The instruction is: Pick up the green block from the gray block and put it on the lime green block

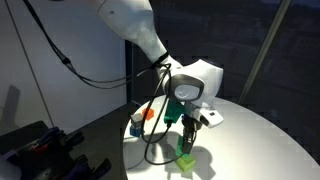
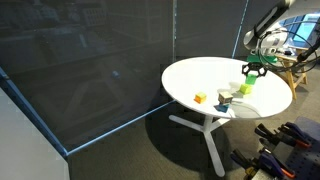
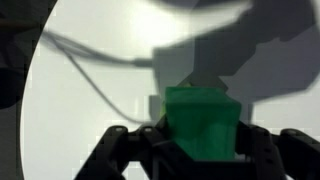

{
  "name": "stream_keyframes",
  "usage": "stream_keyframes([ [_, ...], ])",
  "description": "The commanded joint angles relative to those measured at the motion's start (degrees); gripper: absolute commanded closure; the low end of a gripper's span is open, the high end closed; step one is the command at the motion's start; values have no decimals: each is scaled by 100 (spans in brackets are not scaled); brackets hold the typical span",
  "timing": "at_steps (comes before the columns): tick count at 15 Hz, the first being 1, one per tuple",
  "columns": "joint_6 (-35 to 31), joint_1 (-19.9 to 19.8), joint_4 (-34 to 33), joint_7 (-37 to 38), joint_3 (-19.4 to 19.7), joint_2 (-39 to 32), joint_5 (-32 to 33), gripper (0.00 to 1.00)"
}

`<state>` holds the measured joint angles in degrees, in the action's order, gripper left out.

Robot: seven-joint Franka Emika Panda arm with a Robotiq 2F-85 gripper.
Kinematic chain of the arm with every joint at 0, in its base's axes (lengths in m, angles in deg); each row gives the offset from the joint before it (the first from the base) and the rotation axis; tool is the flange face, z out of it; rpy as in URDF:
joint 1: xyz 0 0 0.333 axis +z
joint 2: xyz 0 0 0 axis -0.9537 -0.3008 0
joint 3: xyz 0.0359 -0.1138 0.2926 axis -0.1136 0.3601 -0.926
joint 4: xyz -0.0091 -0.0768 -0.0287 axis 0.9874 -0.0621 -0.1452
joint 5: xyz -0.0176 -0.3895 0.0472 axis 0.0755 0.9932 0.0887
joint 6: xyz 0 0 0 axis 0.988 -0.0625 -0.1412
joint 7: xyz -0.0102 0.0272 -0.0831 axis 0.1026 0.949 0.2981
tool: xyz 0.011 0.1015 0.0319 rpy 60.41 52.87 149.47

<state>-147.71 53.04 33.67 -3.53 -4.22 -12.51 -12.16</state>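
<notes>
The green block (image 3: 201, 122) filled the lower middle of the wrist view, its top face brighter than the shaded front. The dark jaws rose from the bottom edge on both sides of it and closed against its flanks. Behind lay the pale desk (image 3: 80, 115), its rounded edge curving along the left with darkness beyond. A broad gray shadow (image 3: 235, 50) covered the desk's upper right, and thin curved shadow lines (image 3: 100, 58) ran toward it.
</notes>
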Motion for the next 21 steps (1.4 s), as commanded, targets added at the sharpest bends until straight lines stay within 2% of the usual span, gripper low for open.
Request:
stream_keyframes([
  [1, -81, -21, -49, 37, 1, -8, -31, 77],
  [17, -177, -56, -247, 70, 26, -350, -37, 76],
  [18, -169, -58, -254, 65, 27, -358, -36, 36],
  [21, -165, -65, -261, 52, 28, -368, -40, 16],
])
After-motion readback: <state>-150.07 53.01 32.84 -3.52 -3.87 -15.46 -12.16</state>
